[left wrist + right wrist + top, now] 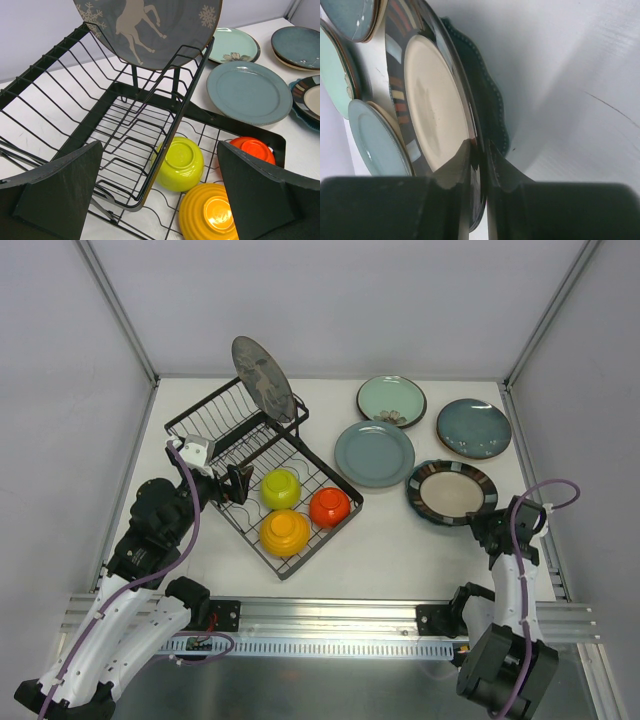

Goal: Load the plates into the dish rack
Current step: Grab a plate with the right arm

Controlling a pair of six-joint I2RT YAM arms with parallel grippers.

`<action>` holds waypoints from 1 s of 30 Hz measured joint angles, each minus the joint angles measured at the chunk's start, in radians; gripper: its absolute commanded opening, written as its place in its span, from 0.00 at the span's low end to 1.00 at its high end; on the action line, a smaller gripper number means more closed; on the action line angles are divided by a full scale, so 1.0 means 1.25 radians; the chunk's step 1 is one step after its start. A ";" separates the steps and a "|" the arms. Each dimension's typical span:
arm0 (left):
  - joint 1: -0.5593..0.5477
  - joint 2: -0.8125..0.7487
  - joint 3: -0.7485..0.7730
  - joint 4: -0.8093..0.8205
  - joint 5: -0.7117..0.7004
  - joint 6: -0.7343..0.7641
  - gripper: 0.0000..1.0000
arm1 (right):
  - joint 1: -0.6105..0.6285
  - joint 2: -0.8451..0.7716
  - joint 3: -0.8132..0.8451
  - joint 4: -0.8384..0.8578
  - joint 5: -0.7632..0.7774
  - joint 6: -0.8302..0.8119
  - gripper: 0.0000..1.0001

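the left claw [236,483] hangs over the near left side of the rack [215,425], its jaws wide apart and holding nothing; its own camera looks between the two dark fingers [60,195] into the wire slots. the rack sits on the left half of the white desk [400,550], turned at an angle. the grey plate [263,377] with a white deer and snowflakes on it stands on edge at the far end of the raised slotted part. in the lower basket part lie three bowls, close together: a lime bowl [281,487], a yellow bowl [285,531] nearest the arms and an orange bowl [330,506] to the right.

right of the rack the other plates lie on the desk. the grey-blue plate [374,453] is just beside the rack, and the mint plate [391,401] lies behind it, nearly touching. further right a striped plate [451,492] (cream middle, dark rim with coloured bars) rests on top of the scalloped plate [496,100], whose teal edge peeps out beneath. the dark teal plate [473,427] lies behind those two.

the right claw [483,162] is at the near right edge of the striped plate, its jaws drawn narrow with the dark rim pinched between them, one finger above the rim and one below. whether that edge is raised off the scalloped plate i cannot tell.
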 measured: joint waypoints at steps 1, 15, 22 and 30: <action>0.000 0.000 0.000 0.000 0.000 0.000 0.99 | 0.000 -0.005 0.000 0.004 -0.003 0.000 0.05; 0.000 0.006 0.000 0.004 0.019 -0.001 0.99 | 0.000 -0.046 0.139 -0.191 0.021 -0.049 0.01; 0.000 0.052 0.027 -0.001 0.057 -0.027 0.99 | 0.000 -0.023 0.266 -0.338 0.038 -0.112 0.01; 0.000 0.126 0.096 -0.063 0.120 -0.067 0.99 | 0.011 0.021 0.419 -0.419 0.033 -0.164 0.01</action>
